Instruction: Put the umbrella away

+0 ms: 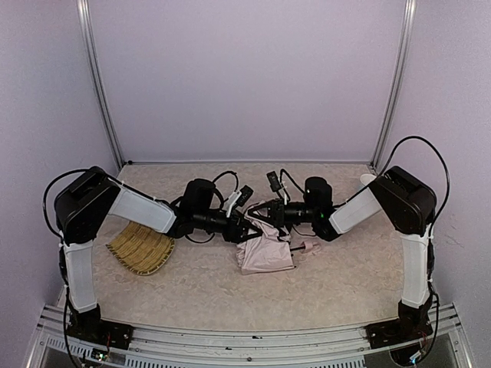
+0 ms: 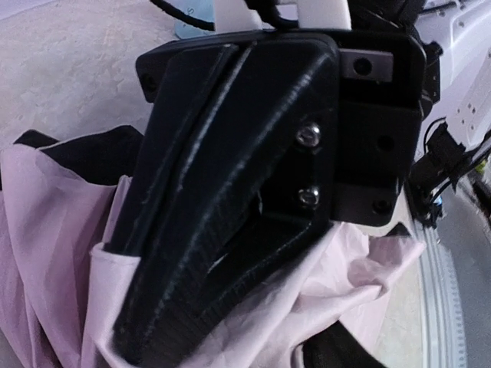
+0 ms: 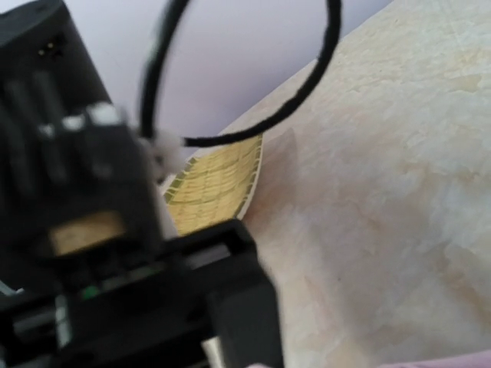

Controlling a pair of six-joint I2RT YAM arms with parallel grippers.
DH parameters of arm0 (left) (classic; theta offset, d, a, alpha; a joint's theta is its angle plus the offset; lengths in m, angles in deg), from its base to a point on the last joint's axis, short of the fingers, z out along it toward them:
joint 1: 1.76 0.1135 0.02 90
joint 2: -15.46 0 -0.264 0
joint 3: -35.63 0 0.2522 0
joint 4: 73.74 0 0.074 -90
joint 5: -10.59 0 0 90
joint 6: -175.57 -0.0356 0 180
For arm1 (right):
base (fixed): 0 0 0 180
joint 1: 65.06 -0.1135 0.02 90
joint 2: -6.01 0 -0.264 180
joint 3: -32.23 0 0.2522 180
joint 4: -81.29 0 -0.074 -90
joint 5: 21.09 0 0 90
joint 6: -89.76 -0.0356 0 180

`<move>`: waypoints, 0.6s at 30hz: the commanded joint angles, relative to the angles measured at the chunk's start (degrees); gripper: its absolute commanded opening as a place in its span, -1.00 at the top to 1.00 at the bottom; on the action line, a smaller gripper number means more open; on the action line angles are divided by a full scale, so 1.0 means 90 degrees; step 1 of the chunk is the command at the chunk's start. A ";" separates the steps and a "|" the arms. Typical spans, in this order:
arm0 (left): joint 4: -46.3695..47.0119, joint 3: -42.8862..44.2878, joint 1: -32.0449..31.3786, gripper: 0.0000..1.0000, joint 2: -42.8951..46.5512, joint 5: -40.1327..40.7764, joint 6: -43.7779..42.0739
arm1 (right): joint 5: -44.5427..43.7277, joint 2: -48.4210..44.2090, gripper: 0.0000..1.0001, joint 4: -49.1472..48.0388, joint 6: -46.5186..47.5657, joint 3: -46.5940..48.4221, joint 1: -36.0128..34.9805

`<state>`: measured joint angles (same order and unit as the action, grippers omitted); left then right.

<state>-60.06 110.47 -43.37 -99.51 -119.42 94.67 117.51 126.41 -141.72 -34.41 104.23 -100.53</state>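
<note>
a: where was the umbrella (image 1: 265, 254)?

b: it lay on the counter (image 1: 345, 284), about in the middle, between the two arms. the pink cloth was collapsed in a wrinkled heap. the small whitish handle (image 1: 311, 247) stuck out at its right side, flat on the counter.

a: and the left gripper (image 1: 244, 228)?

b: it was low, at the upper left edge of the cloth. in the left wrist view its black fingers (image 2: 230, 153) were about half open and they lay on the pink cloth. a fold of cloth wrapped around the tips. i could not tell if any cloth was caught between them. some black lining (image 2: 77, 153) showed beside the fingers.

a: what about the right gripper (image 1: 265, 213)?

b: it was just beside the left one, over the top edge of the umbrella. i could not tell if it was spread or pressed together. from above it was only a dark shape, and the right wrist view was blurred.

a: anything else there?

b: a straw tray (image 1: 142, 248) lay on the counter at the left, under the left arm, well apart from the umbrella.
</note>
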 commanded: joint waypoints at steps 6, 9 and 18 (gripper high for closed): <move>0.0092 -0.0011 0.0016 1.00 -0.0149 -0.0126 -0.0047 | -0.0107 -0.0621 0.73 0.0454 0.0414 -0.0048 -0.0017; 0.0034 0.0003 0.0118 1.00 -0.0233 -0.0011 -0.0064 | -0.0623 -0.1382 0.36 0.2075 0.1358 -0.0082 0.0148; -0.0843 0.0672 0.0325 1.00 -0.0801 0.0725 -0.0078 | -0.1779 -0.2655 -0.03 0.5051 0.3122 -0.0488 0.0278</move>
<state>-62.07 112.76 -41.44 -103.47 -117.92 94.38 105.40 104.18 -108.12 -13.64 103.36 -98.47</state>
